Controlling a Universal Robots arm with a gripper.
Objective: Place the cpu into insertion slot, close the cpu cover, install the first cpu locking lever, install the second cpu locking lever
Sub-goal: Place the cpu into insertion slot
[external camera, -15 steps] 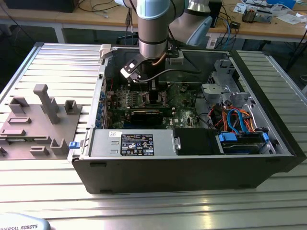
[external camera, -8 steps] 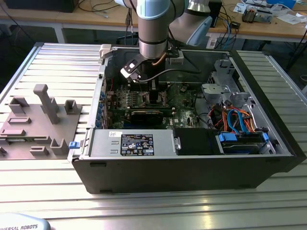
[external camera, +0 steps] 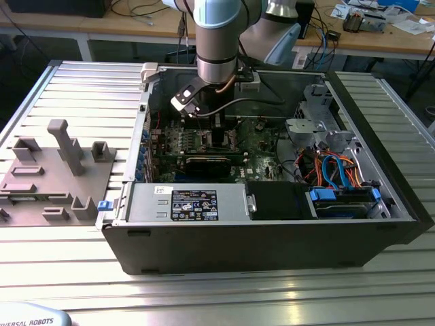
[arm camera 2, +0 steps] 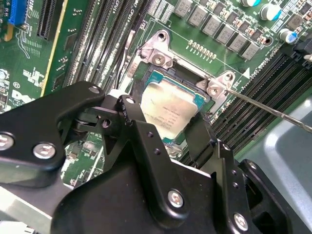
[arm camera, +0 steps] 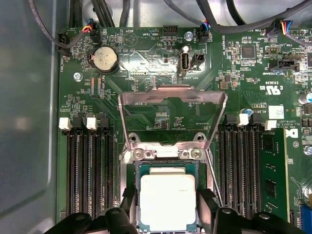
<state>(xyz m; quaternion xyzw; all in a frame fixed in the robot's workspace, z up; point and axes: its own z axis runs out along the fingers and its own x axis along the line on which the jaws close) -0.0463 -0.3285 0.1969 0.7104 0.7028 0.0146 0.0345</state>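
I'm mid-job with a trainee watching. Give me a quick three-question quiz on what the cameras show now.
1. True or false: the cpu cover is raised off the insertion slot.
2. Where is the cpu? A) seated in the insertion slot B) on top of the cpu cover C) held in the air by the gripper
3. Fill in: the gripper straddles the cpu, one finger on each ____.
Key: 1 true; 2 A; 3 side.

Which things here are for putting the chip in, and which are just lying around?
For the job: gripper, chip, socket, open metal cover, thin lever.
Just there: round battery, long black slots, blue cables, grey tray.
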